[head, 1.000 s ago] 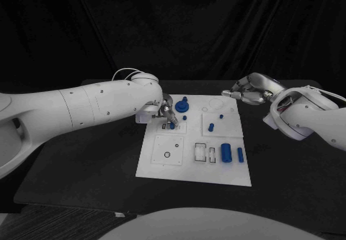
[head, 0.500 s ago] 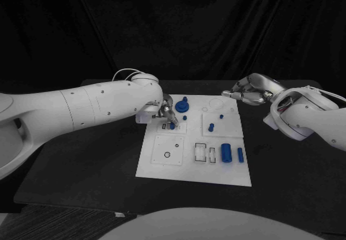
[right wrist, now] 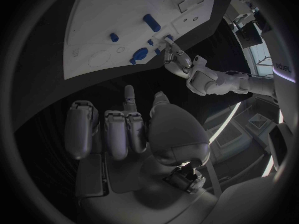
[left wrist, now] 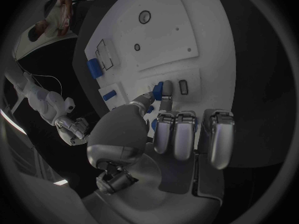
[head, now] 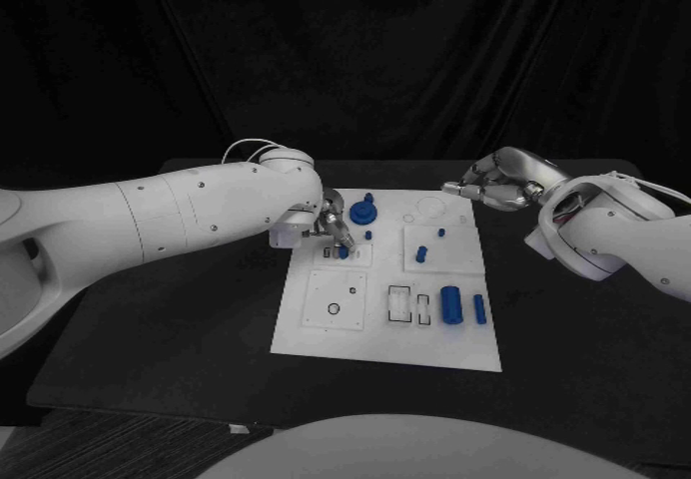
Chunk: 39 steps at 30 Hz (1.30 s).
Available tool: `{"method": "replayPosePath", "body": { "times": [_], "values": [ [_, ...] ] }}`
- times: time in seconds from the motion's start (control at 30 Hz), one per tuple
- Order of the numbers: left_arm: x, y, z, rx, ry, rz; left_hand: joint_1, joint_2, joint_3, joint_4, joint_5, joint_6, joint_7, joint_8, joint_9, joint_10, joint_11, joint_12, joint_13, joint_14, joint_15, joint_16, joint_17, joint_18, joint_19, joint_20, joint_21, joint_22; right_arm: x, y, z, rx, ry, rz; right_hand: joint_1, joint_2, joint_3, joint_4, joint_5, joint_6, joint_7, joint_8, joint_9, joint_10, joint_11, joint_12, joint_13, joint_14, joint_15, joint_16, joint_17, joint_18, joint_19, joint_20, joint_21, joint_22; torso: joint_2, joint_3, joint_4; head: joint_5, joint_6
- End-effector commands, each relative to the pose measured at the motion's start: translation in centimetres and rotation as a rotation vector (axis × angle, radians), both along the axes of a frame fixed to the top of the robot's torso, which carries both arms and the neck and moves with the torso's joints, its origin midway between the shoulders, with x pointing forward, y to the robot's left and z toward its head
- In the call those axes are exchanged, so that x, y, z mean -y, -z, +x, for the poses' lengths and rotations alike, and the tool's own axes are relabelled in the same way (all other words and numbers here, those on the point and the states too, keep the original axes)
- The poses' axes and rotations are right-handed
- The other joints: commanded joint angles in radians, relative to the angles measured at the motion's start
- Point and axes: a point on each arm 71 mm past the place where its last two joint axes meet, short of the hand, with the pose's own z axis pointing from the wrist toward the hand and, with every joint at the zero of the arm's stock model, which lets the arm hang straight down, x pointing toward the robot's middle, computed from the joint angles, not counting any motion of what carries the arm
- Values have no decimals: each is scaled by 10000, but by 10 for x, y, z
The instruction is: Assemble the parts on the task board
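Head view: the task board point(head: 386, 329) lies mid-table, blue parts standing and lying on it.
Left hand point(head: 332, 220): over the board's far left area, pinching a small blue part point(left wrist: 158, 90) between thumb and a finger, just above the board.
Right hand point(head: 492, 186): beyond the board's far right corner, fingers curled in, holding nothing.

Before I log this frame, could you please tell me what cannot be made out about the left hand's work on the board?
- Head view: the small blue part shows below the left fingertips, but its seating on the task board is unclear.
- Left wrist view: the blue part shows at the fingertips; its lower end is hidden.
- Right hand: fingers curled; holding nothing.
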Motion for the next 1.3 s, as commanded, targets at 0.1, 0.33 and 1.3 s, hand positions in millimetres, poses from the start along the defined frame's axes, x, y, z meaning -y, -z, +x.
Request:
{"method": "replayPosePath", "body": {
  "times": [0.1, 0.33, 1.3],
  "values": [
    [3, 3, -5, -200, -19, -396, 130, -99, 924, -292, 234, 70, -47, -51, 99, 1145, -186, 25, 2523, 1126, -197, 102, 2679, 69, 758, -38, -155, 2354, 2, 2, 0, -120, 170, -65, 208, 58, -390, 41, 276, 48, 18, -3, 49, 1023, 62, 166, 2635, 816, -19, -189, 1592, 157, -46, 41, -190, 2017, -3, -4, 2, 0, -2],
    [1, 2, -7, 35, -199, -681, 142, -121, 956, -328, 242, 76, -49, -47, 112, 1145, -189, 25, 2523, 1126, -199, 102, 2679, 70, 758, -39, -157, 2353, 4, 2, 0, -125, 197, -74, 208, 58, -390, 41, 276, 48, 18, -3, 49, 1023, 62, 166, 2635, 816, -19, -189, 1592, 157, -46, 41, -190, 2017, -1, 0, -2, -16, -2],
    [-10, -5, -7, 993, -442, -1018, 65, -174, 1084, -345, 332, 7, -18, -86, 150, 1145, -172, 25, 2523, 1126, -198, 102, 2679, 86, 719, -43, -201, 2304, 6, 8, 1, -192, 244, -104, 224, 69, -402, 43, 281, 42, 21, -11, 50, 1023, 65, 166, 2635, 811, -18, -200, 1568, 161, -54, 43, -208, 2012, -14, -9, 10, 2, -2]
  ]
}}
